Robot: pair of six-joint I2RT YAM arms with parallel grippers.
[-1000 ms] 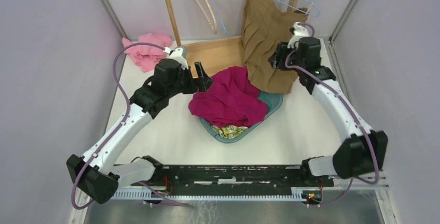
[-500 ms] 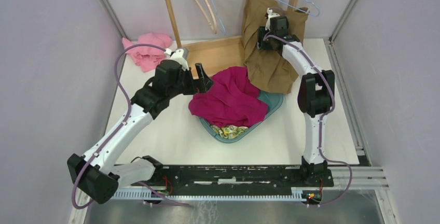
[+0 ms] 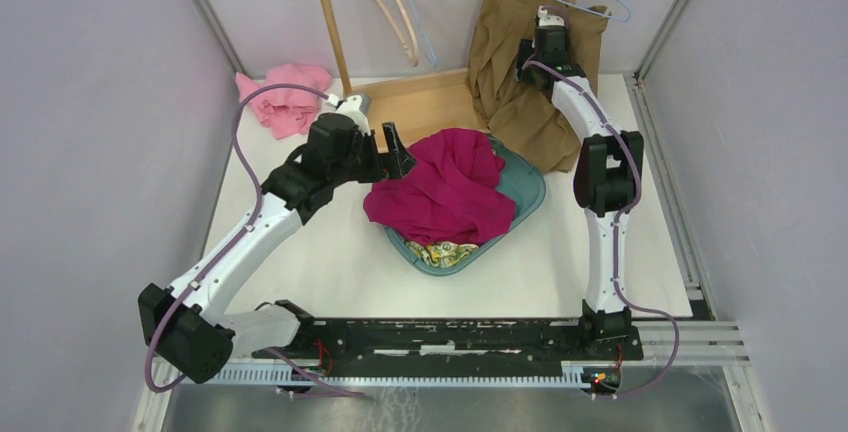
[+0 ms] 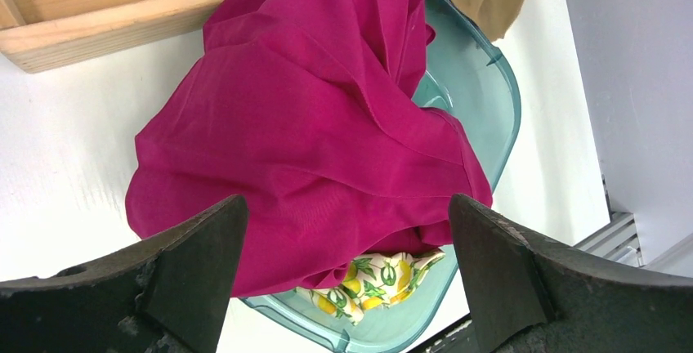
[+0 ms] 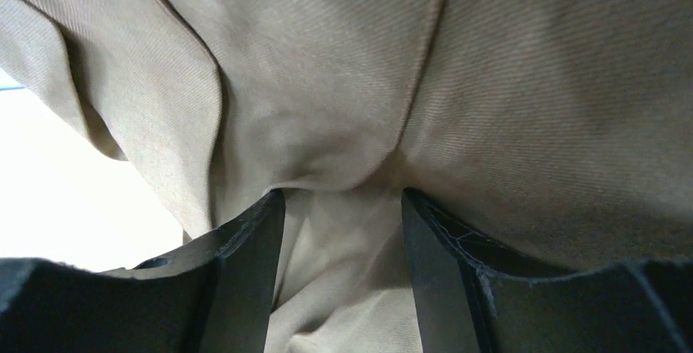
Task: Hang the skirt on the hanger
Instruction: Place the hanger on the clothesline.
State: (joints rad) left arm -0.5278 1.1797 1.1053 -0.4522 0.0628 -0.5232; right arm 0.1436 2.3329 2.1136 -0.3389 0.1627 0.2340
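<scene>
Right arm stretched far back, right gripper point(image 5: 343, 206) part open against tan pleated skirt point(image 3: 500, 82); left gripper point(image 4: 347, 210) spread over magenta cloth point(image 4: 310, 108). Skirt hung higher than before.

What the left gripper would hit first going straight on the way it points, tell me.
Most likely the magenta cloth heaped in the teal tub; it fills the left wrist view between the open fingers of the left gripper. Depth is unclear.

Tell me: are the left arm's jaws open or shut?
Open. In the left wrist view the two fingers stand wide apart, gripping nothing; the magenta cloth lies beyond them.
</scene>
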